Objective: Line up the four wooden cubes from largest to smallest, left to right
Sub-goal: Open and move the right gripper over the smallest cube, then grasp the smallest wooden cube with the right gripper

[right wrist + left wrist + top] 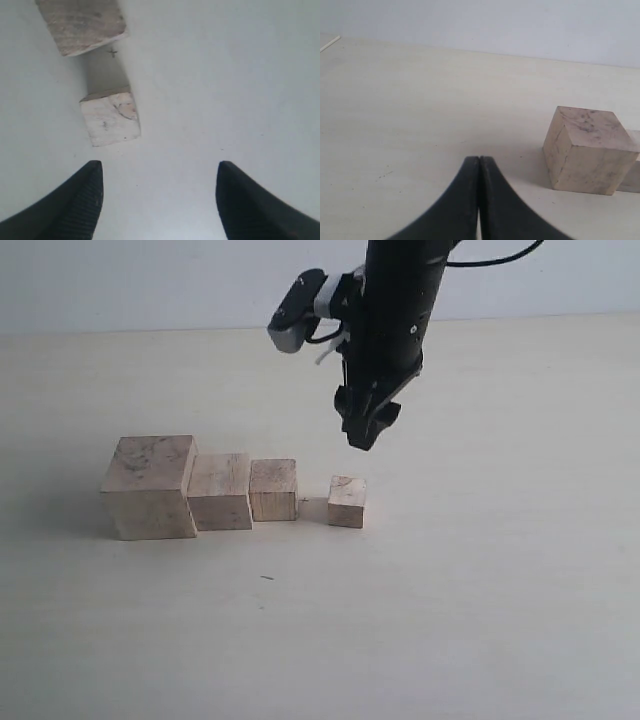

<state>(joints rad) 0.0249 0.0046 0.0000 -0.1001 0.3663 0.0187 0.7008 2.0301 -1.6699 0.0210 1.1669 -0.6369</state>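
Pale table (pixel 500 590) spread wide under me, and my right gripper (pixel 158 165) hangs above it on the dark arm, clear of the surface, just up and behind the right end of the row. Its jaws stand wide apart with nothing between them, only bare tabletop. My left gripper (pixel 479 159) sits well above the table with its jaws pressed tight together, gripping nothing. Now the row, running left to right! The largest cube (pixel 148 487) anchors the far left, mottled on top, and it's the block near my left jaws. The second cube (pixel 220 490) sits hard against its right side. The third cube (pixel 274 490) comes next, just beside the second; I can't tell whether they quite touch. Then a clear gap, and the smallest cube (pixel 347 502) stands alone at the right end, turned a touch off square, on the table below my open right jaws and not between them.
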